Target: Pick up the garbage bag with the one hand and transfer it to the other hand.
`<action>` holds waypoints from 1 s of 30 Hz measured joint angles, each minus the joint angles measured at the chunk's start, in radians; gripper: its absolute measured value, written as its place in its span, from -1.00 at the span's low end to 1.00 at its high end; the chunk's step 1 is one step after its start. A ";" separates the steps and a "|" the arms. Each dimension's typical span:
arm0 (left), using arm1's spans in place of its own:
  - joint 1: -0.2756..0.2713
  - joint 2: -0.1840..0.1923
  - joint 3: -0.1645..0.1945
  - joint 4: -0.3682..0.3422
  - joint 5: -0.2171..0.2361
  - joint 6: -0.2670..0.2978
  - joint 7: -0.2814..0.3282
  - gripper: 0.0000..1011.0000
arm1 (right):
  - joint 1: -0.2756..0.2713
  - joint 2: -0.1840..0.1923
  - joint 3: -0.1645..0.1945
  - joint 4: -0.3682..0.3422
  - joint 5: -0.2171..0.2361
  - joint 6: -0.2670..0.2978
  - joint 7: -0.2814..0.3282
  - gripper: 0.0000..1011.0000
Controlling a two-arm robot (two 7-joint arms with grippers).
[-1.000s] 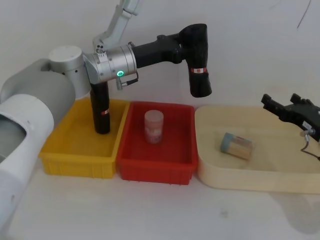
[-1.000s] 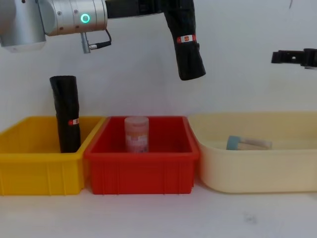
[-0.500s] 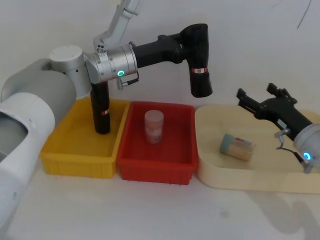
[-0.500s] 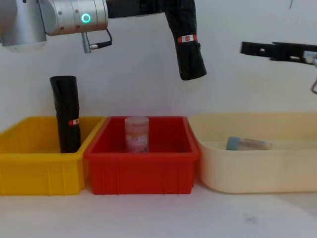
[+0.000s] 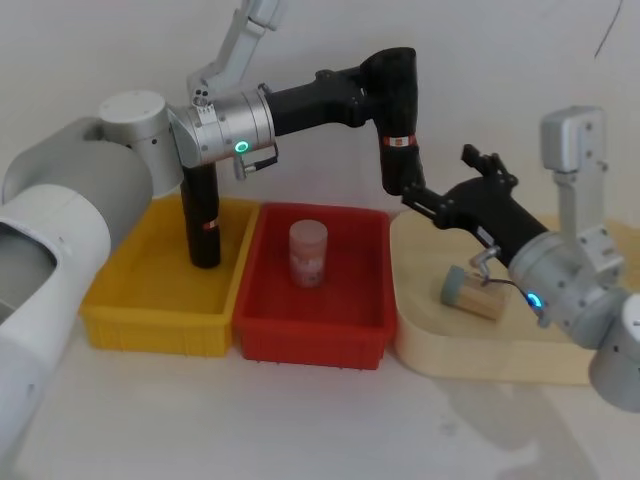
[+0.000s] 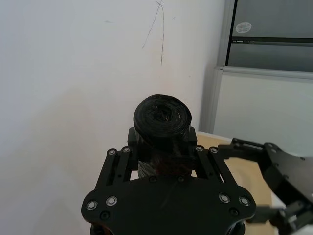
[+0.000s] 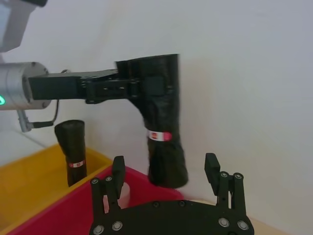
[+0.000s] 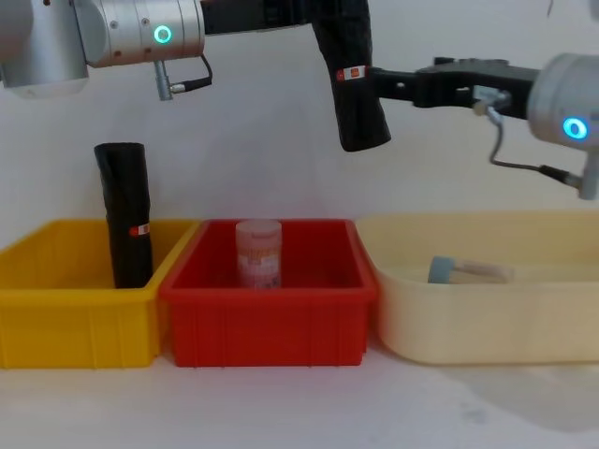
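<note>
The left gripper [image 5: 388, 80], on the silver-grey arm with the green ring light, is clamping the upper end of a black rolled plastic garbage bag [image 5: 398, 135] with a red-and-white band; the garbage bag is hanging in the air, tilted slightly off upright, above the gap between the red bin and the cream tub; the right gripper [image 7: 164, 160], on the arm glowing blue, is reaching in from the right at the height of the band, its fingers spread wide with the lower half of the garbage bag lining up between them in the right wrist view; whether either finger is touching the garbage bag cannot be told. Below, a second black banded roll [image 5: 202, 215] is standing upright in the yellow rectangular plastic bin [image 5: 120, 300]; a pale pink translucent jar [image 5: 308, 253] is standing in the red rectangular plastic bin [image 5: 300, 335] just beside it; a short blue-ended cylinder [image 5: 472, 292] is lying on its side in the cream rounded tub [image 5: 470, 355].
</note>
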 joint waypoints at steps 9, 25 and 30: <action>-0.001 -0.001 0.000 0.001 0.000 -0.001 -0.001 0.00 | 0.049 -0.019 -0.054 0.005 -0.065 0.092 -0.008 0.98; -0.002 -0.001 0.000 0.003 0.000 -0.001 -0.001 0.00 | 0.124 -0.061 -0.090 0.032 -0.164 0.229 -0.090 0.98; -0.002 -0.001 0.000 0.003 0.000 -0.001 -0.001 0.00 | 0.146 -0.078 -0.093 0.052 -0.188 0.252 -0.120 0.98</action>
